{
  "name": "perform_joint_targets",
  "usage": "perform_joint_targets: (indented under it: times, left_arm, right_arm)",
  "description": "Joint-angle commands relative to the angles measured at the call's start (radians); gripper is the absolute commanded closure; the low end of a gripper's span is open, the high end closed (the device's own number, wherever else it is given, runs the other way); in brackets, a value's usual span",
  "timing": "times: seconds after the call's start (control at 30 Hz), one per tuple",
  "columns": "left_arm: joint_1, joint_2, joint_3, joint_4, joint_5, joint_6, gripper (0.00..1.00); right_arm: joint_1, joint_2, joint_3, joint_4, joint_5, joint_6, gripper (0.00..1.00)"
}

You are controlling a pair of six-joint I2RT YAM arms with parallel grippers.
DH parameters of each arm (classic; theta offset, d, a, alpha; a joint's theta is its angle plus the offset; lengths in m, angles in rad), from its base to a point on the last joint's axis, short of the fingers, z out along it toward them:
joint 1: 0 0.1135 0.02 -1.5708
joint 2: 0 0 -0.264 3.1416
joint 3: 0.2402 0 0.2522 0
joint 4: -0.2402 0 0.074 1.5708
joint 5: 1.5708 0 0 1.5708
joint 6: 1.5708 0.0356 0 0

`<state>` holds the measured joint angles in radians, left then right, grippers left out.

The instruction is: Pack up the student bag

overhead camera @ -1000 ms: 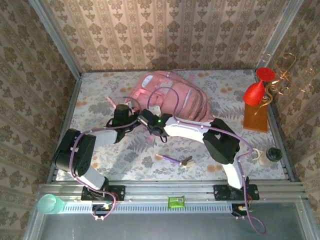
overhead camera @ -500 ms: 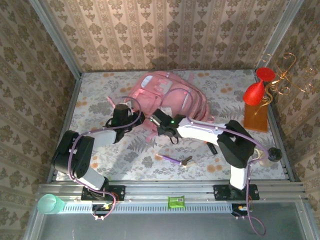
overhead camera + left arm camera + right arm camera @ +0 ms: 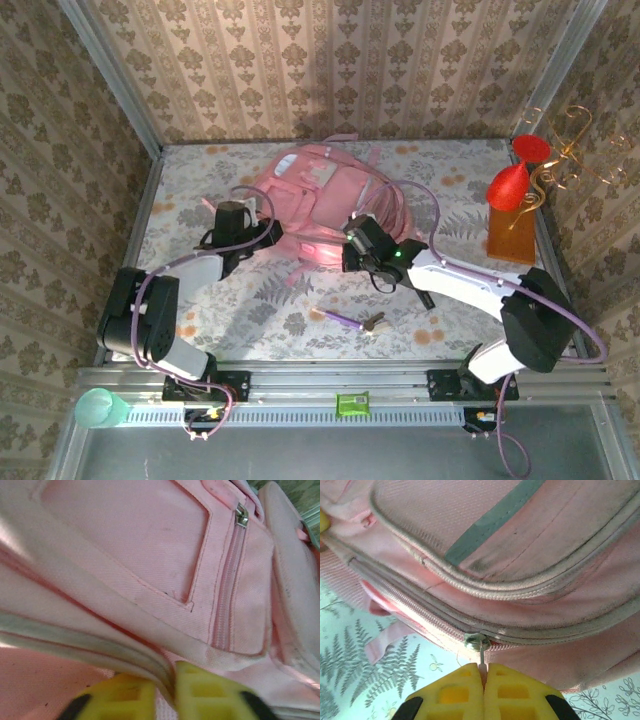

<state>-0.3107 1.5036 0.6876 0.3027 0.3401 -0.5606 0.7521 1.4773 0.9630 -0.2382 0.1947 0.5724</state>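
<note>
Top external view: the student bag (image 3: 325, 190) lies flat on the flowered table (image 3: 200, 300), toward 12 o'clock from its middle. The left gripper (image 3: 266, 238) meets the bag's edge at 8 o'clock, the right gripper (image 3: 349, 247) at 5 o'clock. In the right wrist view the right gripper (image 3: 483, 672) has its yellow fingers pressed together on the metal zip pull (image 3: 479, 644) of a long zip. Whether that zip is parted beside the slider is hard to tell, and the bag's contents are hidden. The left gripper (image 3: 169, 684) is nearly closed, pinching a piped seam of the bag. A front pocket's zip (image 3: 226, 590) is shut. A purple pen (image 3: 340, 318) lies on the table at 6 o'clock of the bag, apart from it.
</note>
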Motion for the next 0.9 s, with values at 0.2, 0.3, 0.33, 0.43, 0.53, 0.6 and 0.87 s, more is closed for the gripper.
perform_joint_targets:
  times: [0.2, 0.3, 0.33, 0.43, 0.53, 0.6, 0.87]
  left_arm:
    - [-0.059, -0.218, 0.025, -0.096, -0.155, 0.458, 0.42]
    - [-0.132, -0.268, -0.002, -0.064, -0.079, 0.684, 0.4]
    - [-0.164, -0.277, -0.011, -0.053, -0.039, 0.766, 0.39]
    - [-0.261, -0.275, -0.015, -0.061, 0.026, 0.992, 0.36]
    - [-0.338, -0.237, 0.016, -0.11, 0.037, 1.156, 0.31]
    - [-0.37, -0.201, 0.044, -0.12, 0.016, 1.195, 0.33]
    - [-0.389, -0.055, 0.15, -0.109, -0.109, 1.197, 0.53]
  right_arm:
    - [-0.035, -0.135, 0.066, -0.026, -0.138, -0.15, 1.0]
    - [-0.043, -0.131, 0.112, -0.053, -0.172, -0.153, 1.0]
    - [-0.046, -0.129, 0.126, -0.061, -0.186, -0.155, 1.0]
    - [-0.055, -0.127, 0.153, -0.069, -0.221, -0.152, 1.0]
    - [-0.066, -0.133, 0.17, -0.064, -0.266, -0.134, 1.0]
    - [-0.069, -0.135, 0.176, -0.057, -0.287, -0.122, 1.0]
    - [-0.07, -0.156, 0.152, -0.022, -0.372, -0.082, 1.0]
